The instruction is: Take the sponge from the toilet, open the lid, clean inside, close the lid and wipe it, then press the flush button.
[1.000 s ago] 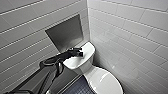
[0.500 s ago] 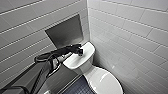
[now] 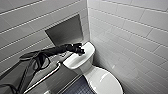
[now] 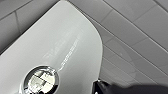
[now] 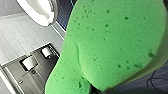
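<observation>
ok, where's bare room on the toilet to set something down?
Free: the tank top, from the flush button out to its rounded end by the tiled wall; the shut lid, all bare. Crowded: around the button, where the left pincer hangs over the tank.

Dark tiled floor under the toilet; flush button in tank top

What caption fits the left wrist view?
Close over the white tank top and chrome flush button, tiled wall behind.
</observation>
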Motion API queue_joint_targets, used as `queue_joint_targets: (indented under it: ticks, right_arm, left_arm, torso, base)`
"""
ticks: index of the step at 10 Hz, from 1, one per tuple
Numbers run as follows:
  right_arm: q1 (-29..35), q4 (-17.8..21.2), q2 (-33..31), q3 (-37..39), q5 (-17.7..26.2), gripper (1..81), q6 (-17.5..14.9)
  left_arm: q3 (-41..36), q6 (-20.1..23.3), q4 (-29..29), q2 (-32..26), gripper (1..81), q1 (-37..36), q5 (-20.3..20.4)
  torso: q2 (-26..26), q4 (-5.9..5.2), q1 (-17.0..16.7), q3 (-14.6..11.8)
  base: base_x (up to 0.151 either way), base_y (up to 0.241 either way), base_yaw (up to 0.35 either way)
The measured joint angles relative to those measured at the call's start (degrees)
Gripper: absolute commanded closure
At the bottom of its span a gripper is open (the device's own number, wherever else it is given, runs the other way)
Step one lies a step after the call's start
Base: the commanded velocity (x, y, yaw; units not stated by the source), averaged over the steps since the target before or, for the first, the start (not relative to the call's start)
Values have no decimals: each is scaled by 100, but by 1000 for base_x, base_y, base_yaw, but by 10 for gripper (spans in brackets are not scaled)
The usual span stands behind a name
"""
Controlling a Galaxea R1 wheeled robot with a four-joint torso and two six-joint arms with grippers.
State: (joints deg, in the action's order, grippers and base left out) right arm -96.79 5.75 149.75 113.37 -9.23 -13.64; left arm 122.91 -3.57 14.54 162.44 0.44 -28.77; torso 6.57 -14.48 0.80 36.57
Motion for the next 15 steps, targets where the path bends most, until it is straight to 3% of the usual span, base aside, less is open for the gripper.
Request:
queue_joint_targets:
  ticks: [3, 7, 10, 15]
  right_arm:
    - [27, 2, -2, 2, -367, 811, 4]
    - [96, 6, 28, 40, -408, 811, 13]
    - [148, 9, 39, 68, -424, 811, 15]
    - [330, 11, 527, 820, -424, 811, 17]
  left_arm:
    - [-1580, 0, 30, -878, 811, 151, -179]
    - [-3277, 0, -83, -2402, 811, 1104, -295]
    - [-3729, 2, -468, -3072, 811, 2265, -207]
    - [-3773, 0, -1419, -3265, 811, 4435, 529]
  torso:
    - [0, 2, 0, 0]
    - [0, 2, 0, 0]
    - [0, 2, 0, 0]
    - [0, 2, 0, 0]
  base:
    - [0, 0, 0]
    - [0, 0, 0]
    - [0, 0, 0]
    - [0, 0, 0]
